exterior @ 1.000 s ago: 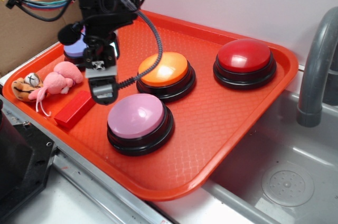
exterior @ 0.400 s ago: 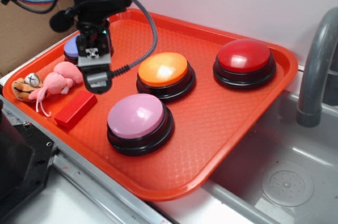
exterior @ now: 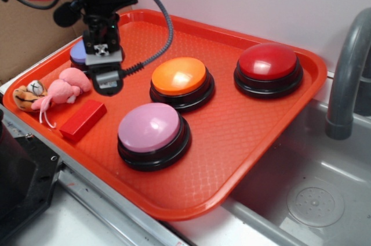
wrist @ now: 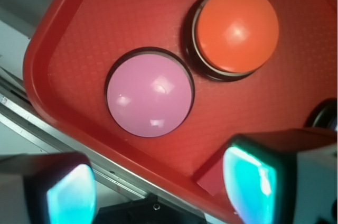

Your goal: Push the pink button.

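The pink button (exterior: 152, 127) has a glossy pale pink dome on a black base and sits at the front of the orange tray (exterior: 232, 136). My gripper (exterior: 108, 85) hangs above the tray's left part, up and to the left of the pink button, not touching it. In the wrist view the pink button (wrist: 149, 93) lies ahead of my gripper (wrist: 161, 189), whose fingers stand wide apart with nothing between them.
An orange button (exterior: 178, 76) and a red button (exterior: 268, 61) sit further back. A bluish-purple button (exterior: 80, 52) is partly hidden behind the gripper. A red block (exterior: 83, 119), a pink plush (exterior: 66, 86) and a tiger plush (exterior: 28, 95) lie at the left. A grey faucet (exterior: 348, 72) and a sink are at the right.
My gripper has risen and drawn back to the left, away from the pink button. The buttons and toys have not moved.
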You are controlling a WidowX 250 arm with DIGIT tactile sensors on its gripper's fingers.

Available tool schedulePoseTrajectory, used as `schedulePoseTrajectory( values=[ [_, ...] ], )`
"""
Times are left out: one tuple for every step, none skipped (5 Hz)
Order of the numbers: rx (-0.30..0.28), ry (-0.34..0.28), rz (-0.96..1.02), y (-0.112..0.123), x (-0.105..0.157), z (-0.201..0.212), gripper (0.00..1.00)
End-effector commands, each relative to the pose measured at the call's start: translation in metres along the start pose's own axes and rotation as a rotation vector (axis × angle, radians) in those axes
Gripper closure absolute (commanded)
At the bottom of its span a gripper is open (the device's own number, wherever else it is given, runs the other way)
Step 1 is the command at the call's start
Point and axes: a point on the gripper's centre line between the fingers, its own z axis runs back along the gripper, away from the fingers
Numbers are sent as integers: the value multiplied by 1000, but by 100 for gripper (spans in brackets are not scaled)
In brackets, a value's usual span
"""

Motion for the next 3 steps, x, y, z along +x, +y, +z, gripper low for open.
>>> schedulePoseTrajectory(
  values=[
    [19,-46,35,-1,9,20,0],
    [23,-43,49,0,9,22,0],
    [31,-60,43,1,8,26,0]
  ],
)
